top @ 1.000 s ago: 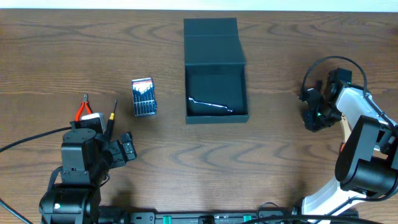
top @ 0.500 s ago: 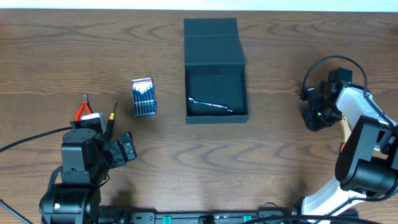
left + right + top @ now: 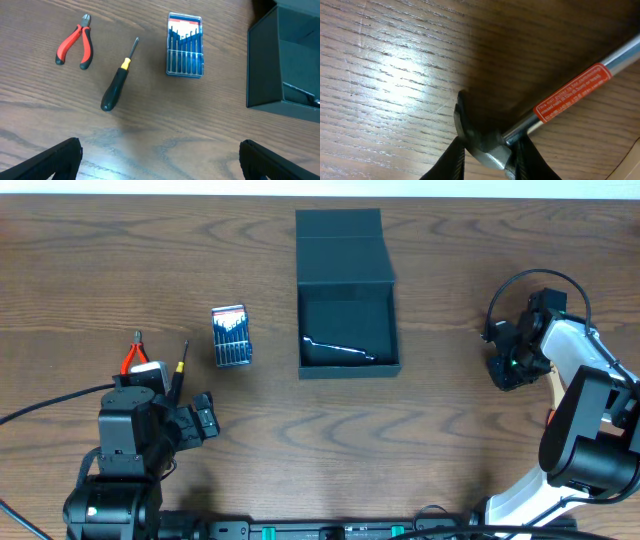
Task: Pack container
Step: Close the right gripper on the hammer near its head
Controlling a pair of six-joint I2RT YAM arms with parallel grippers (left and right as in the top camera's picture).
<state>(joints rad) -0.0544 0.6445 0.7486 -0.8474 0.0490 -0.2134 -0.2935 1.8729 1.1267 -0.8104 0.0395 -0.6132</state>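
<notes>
The right gripper (image 3: 489, 156) pinches the hammer (image 3: 570, 94) in its fingers at three o'clock while the left gripper (image 3: 160, 157) has its fingers spread, so the grasp looks made and next comes lifting the hammer into the open container (image 3: 348, 369) at twelve.

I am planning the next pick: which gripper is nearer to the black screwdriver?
Left. The left gripper hangs just short of the screwdriver; the right gripper, holding a hammer, is beyond the container.

Brightly, evenly lit from above across the brown wood-grain table (image 3: 450, 430), only faint soft shadows beside the dark teal-black matte box (image 3: 340, 245). Whitish glare at upper left of the right wrist view, falling into heavy shadow around the shiny steel hammer (image 3: 570, 94).
</notes>
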